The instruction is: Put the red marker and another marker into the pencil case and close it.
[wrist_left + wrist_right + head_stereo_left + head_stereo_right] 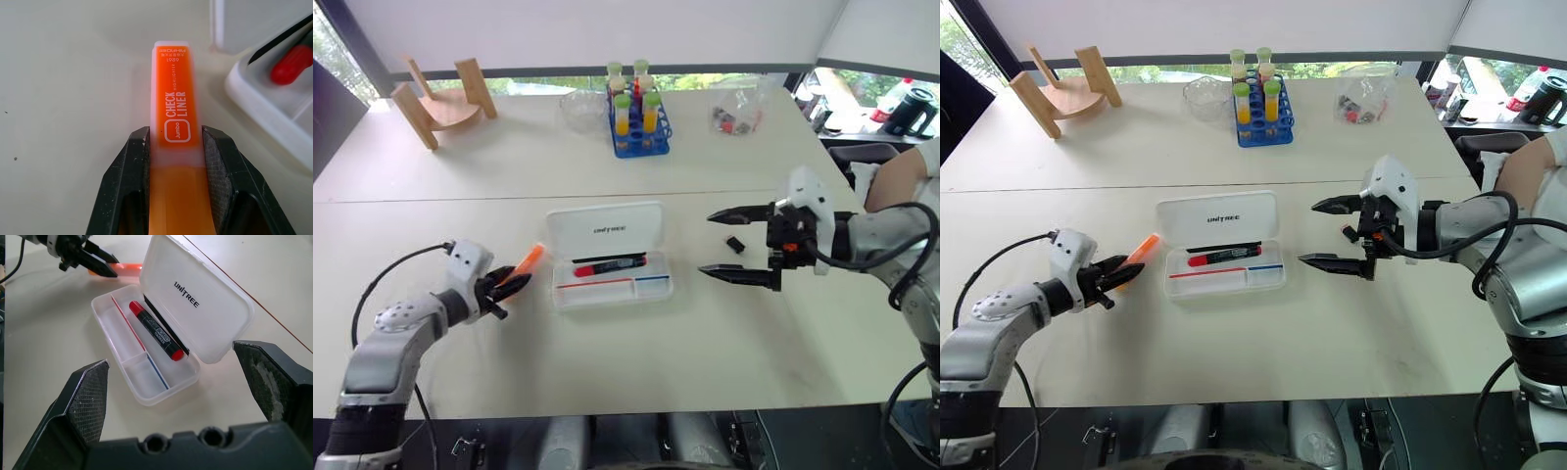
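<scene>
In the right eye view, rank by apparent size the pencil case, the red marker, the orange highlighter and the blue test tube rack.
1. Pencil case, open.
2. Blue test tube rack, though it stands farther away.
3. Red marker.
4. Orange highlighter; the left gripper hides part, so its place after the marker is unsure.

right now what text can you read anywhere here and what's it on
"UNITREE": inside the open lid of the pencil case.
"Jumbo CHECK LINER HIGHLIGHTER": on the orange highlighter clamped in the left gripper.
Small print near its tip, beside "1989": unreadable.
Label on the red marker: too blurred.
</scene>
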